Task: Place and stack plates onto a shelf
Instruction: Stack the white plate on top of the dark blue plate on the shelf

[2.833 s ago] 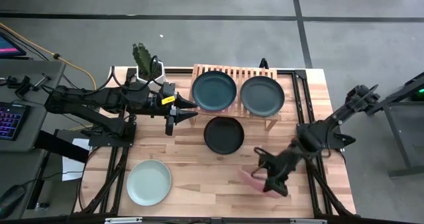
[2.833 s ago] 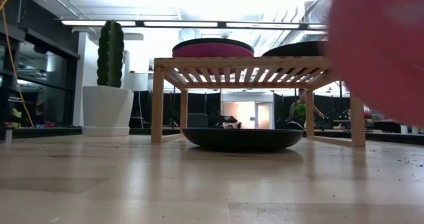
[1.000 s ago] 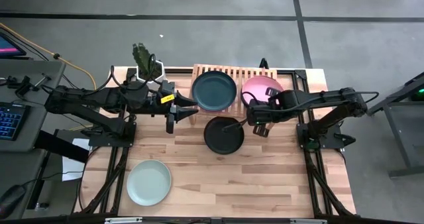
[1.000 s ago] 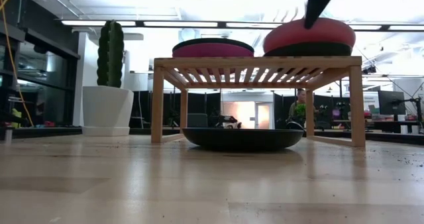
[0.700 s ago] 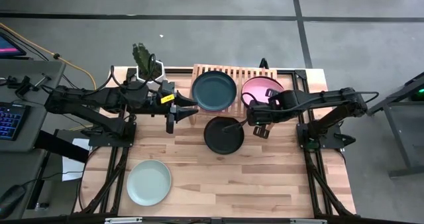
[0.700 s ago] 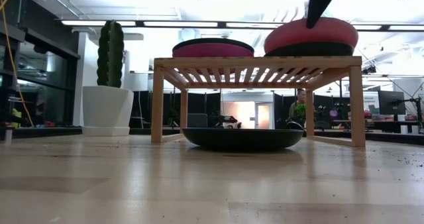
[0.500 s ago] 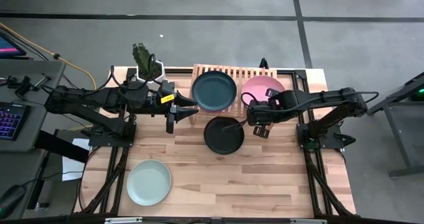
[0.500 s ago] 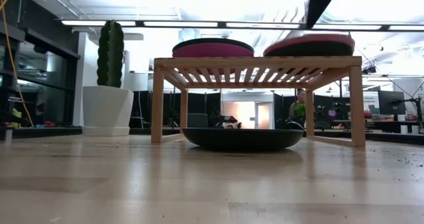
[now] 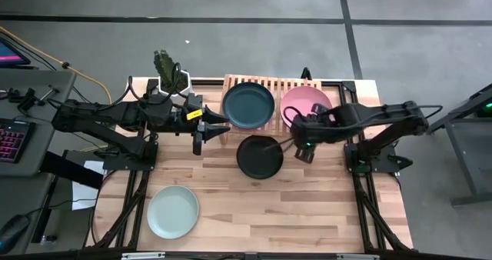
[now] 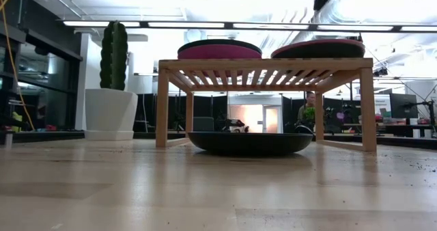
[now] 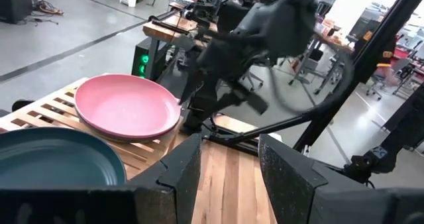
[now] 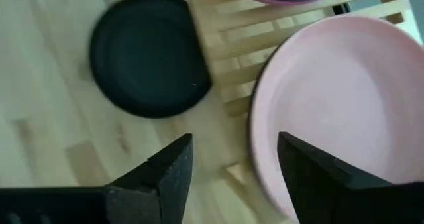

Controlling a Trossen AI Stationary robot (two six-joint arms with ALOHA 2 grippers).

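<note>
The light-wood shelf (image 9: 273,87) stands at the table's far edge. On its left lies a dark teal plate (image 9: 248,105) over a hot pink plate (image 10: 218,52). On its right a light pink plate (image 9: 306,106) lies flat on a dark plate (image 10: 319,51). A black plate (image 9: 260,157) rests on the table in front of the shelf, and a pale mint plate (image 9: 173,211) sits near the front left. My right gripper (image 9: 298,141) hangs open above the light pink plate's near left rim. My left gripper (image 9: 211,131) waits open, left of the shelf.
A white pot with a green cactus (image 9: 171,75) stands at the far left, beside the shelf. The wooden table (image 9: 246,214) is bare along its front right. My right arm (image 11: 252,38) reaches in from the right edge.
My right gripper has let go of the light pink plate and risen a little above it. The plate stood tilted on the dark plate, its near side raised. It has dropped level and now lies flat on that plate on the shelf's right.
</note>
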